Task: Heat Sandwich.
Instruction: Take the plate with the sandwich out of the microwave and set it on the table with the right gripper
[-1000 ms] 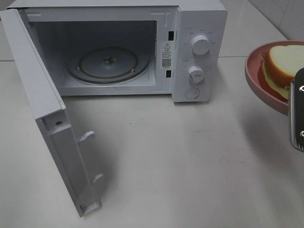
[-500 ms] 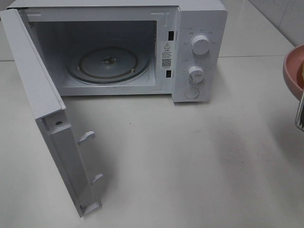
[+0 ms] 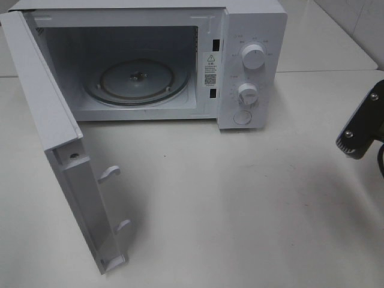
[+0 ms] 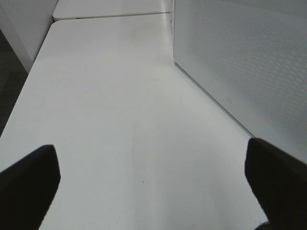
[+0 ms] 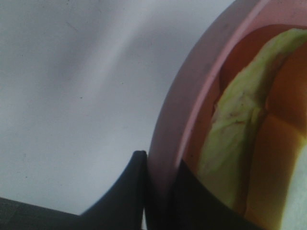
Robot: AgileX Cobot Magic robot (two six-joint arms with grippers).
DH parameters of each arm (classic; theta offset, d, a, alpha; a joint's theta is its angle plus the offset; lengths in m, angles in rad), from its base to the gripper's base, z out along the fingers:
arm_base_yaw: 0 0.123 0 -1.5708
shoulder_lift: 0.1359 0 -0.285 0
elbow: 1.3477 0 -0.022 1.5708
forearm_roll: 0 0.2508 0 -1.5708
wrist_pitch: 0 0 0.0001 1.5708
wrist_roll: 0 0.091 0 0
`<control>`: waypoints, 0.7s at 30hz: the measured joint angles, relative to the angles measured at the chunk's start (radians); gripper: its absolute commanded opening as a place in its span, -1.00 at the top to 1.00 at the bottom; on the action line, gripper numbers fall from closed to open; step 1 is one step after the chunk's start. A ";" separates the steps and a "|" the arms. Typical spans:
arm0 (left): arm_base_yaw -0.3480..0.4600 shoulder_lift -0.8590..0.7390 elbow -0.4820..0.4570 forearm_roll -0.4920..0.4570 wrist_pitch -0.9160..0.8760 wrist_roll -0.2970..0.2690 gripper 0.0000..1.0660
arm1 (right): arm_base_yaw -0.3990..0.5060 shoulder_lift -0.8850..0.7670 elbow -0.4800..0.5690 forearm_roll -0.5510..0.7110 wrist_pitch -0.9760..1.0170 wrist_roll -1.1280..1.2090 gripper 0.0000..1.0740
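Note:
The white microwave (image 3: 252, 66) stands at the back with its door (image 3: 54, 132) swung wide open to the left; the glass turntable (image 3: 137, 80) inside is bare. The sandwich (image 5: 235, 139), white bread with a yellow-green layer, lies on the pink round plate (image 5: 192, 96) and shows only in the right wrist view. My right gripper (image 5: 160, 167) is shut on the plate's rim, one black finger (image 5: 127, 191) outside and one inside. In the exterior view only a black part of the right arm (image 3: 362, 126) shows at the right edge. My left gripper (image 4: 151, 158) is open and empty over the table.
The open door sticks out toward the front left of the white table (image 3: 240, 210). In the left wrist view the door's perforated outer face (image 4: 249, 62) stands close beside the left gripper. A table edge (image 4: 29, 72) runs along the far side there.
The pink plate with the sandwich has moved right and out of the exterior view. A black part of the right arm now shows at the right edge instead.

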 measured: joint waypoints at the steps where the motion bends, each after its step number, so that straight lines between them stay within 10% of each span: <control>1: 0.000 0.000 0.000 0.000 0.000 0.000 -0.90 | 0.000 0.030 0.000 0.000 -0.007 0.032 0.99; 21: 0.000 0.000 0.000 0.000 0.000 0.000 -0.90 | -0.002 0.323 -0.131 -0.033 -0.042 0.418 0.96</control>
